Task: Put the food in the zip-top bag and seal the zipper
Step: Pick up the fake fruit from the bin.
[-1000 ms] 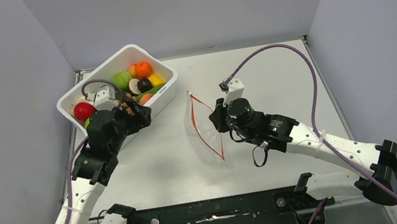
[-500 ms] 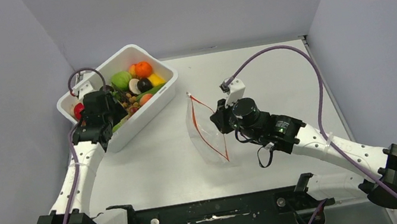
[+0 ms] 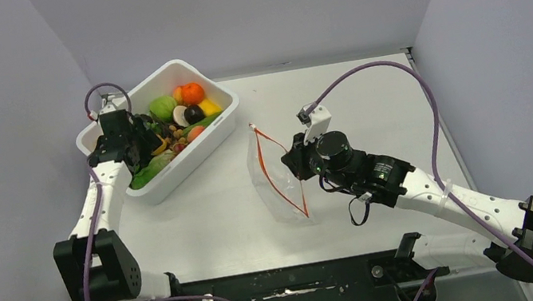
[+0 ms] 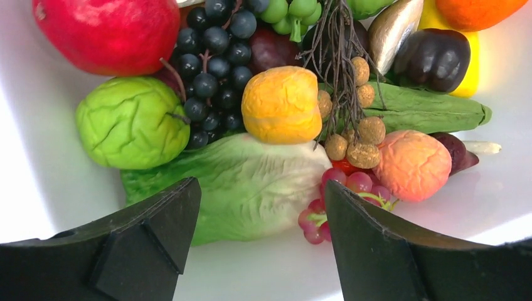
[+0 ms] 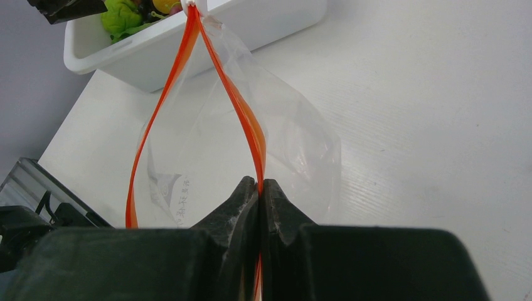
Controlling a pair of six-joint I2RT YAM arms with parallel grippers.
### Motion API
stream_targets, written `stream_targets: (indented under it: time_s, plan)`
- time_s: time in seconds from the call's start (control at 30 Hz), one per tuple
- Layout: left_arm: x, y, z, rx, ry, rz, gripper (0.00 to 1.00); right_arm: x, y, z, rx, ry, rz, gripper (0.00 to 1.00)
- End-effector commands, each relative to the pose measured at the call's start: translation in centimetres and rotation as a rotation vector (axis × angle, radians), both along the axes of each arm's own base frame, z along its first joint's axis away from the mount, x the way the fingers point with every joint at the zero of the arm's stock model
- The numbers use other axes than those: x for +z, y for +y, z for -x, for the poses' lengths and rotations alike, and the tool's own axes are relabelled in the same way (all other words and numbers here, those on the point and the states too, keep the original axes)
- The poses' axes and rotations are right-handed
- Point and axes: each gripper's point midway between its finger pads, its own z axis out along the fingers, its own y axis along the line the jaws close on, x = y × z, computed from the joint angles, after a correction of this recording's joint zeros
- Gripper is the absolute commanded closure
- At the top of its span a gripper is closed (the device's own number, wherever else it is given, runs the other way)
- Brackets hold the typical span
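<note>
The food lies in a white bin [image 3: 220, 122]: a lettuce leaf [image 4: 251, 182], a yellow-orange fruit [image 4: 281, 103], a wrinkled green fruit [image 4: 128, 122], dark grapes [image 4: 210, 56], a peach [image 4: 411, 164] and small red grapes [image 4: 326, 213]. My left gripper [image 3: 139, 142] hangs open over the bin's left end, its jaws straddling the lettuce without touching it [image 4: 260, 188]. The clear zip-top bag [image 3: 273, 190] stands at mid-table with its mouth gaping. My right gripper [image 3: 295, 158] is shut on one side of the red-orange zipper [image 5: 241, 116], pinched between the fingertips [image 5: 260, 182].
More produce fills the bin's far end: an orange [image 3: 192, 93], a green ball [image 3: 163, 106], a dark pepper [image 4: 433, 56] and a green pod [image 4: 426, 110]. Grey walls enclose the table on three sides. The bin's near wall [image 5: 251, 25] stands just left of the bag.
My left arm has swung left and back, bringing its gripper from the bin's near rim to over the bin's left end. The right gripper still holds the bag, barely shifted.
</note>
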Motion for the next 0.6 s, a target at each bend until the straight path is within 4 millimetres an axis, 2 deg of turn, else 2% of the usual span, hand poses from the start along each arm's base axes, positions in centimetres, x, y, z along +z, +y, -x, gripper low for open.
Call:
stream_targets:
  time_s: [0.0, 0.27, 0.43, 0.57]
  plan:
    - [2.0, 0.0, -2.8, -0.053, -0.060, -0.005, 0.27, 2.3, 0.6, 0.2, 0.006, -0.038, -0.078, 1.00]
    - [0.8, 0.3, -5.2, -0.070, -0.040, 0.015, 0.27, 2.2, 1.1, 0.3, 0.006, -0.021, -0.087, 1.00]
    - [-1.3, 0.2, -6.2, -0.084, 0.010, 0.036, 0.27, 2.1, 1.8, 0.3, 0.018, -0.015, -0.077, 1.00]
    - [-2.2, 0.0, -6.7, -0.100, 0.025, 0.048, 0.27, 1.9, 2.1, 0.3, 0.025, -0.014, -0.065, 1.00]
